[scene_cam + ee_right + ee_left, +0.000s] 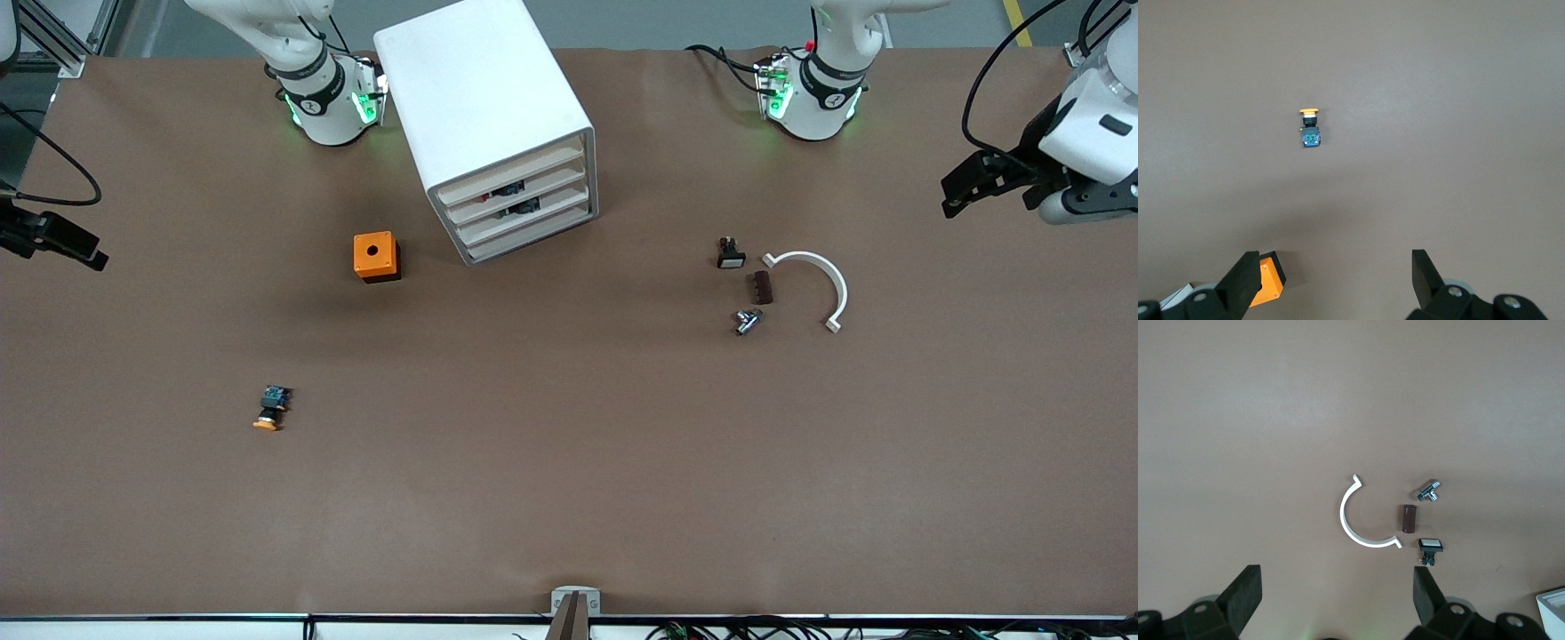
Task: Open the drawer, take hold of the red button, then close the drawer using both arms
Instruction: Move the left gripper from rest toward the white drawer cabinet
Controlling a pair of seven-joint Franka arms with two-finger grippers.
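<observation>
While both arms are raised at the table ends, the orange-capped button (268,409) lies nearest the front camera. Farther off stands the cabinet (498,133), drawers shut, fronts angled toward the left arm's end. Its second drawer (520,189) holds the red-capped button (491,196). Left gripper (1335,590) and right gripper (1335,267) gape wide, empty.

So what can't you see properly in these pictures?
- Front view: things inside the cabinet drawers are dark specks, too small to name.
- Front view: right gripper is cut off by the edge.
- Right wrist view: orange cube is half hidden by a finger.
</observation>
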